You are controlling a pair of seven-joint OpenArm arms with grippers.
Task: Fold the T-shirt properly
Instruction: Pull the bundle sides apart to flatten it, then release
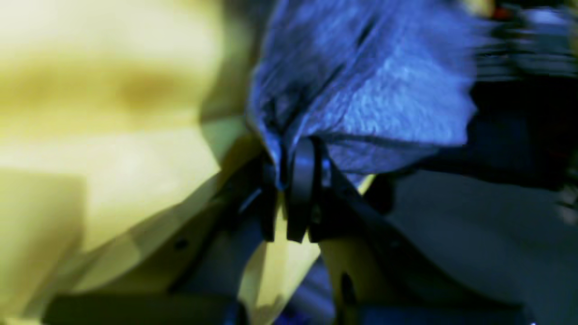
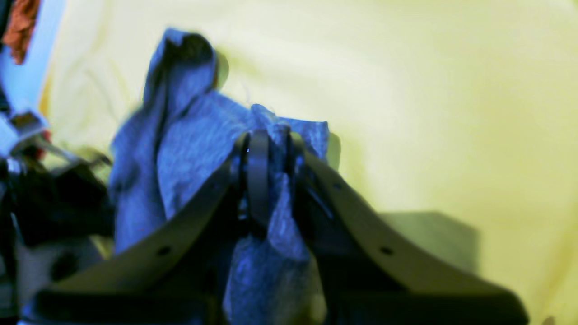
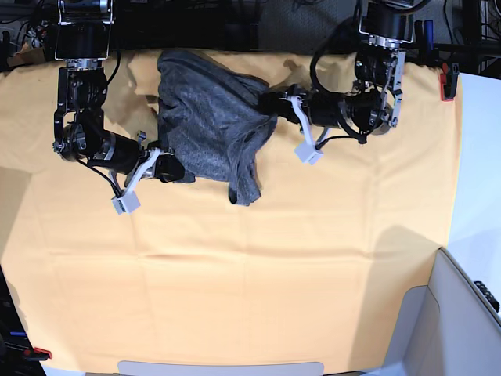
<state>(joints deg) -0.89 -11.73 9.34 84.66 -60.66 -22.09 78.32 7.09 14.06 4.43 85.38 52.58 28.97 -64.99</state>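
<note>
While both arms reach in well above the table cloth (image 3: pixel 235 274), clamped tight on the T-shirt (image 3: pixel 207 117) at two spots. On the left gripper (image 1: pixel 293 180), jaws pinched narrow with a fold of heathered knit caught between them, fabric fanning up and away beyond the tips and blurred in the left wrist view. On the right gripper (image 2: pixel 268 149), same story: jaws nearly together, a bunch of the same soft grey cloth squeezed in the gap, one strip trailing down between the fingers (image 2: pixel 258 176) toward the camera, another lump rising past the tips to their left. From the base view, right gripper (image 3: pixel 174 170) biting the shirt's lower edge, left gripper (image 3: pixel 270 103) gripping the opposite upper edge, garment bunched and crumpled between the two, well short of flat. Hanging beyond the right gripper's tips, a loose tail of fabric (image 3: pixel 246 186) resting on the yellow-orange cloth. By each gripper, a small white camera housing fixed on its bracket, just beside the shirt. Cloth beneath rumpled near the far edge, smoother nearer the camera.
</note>
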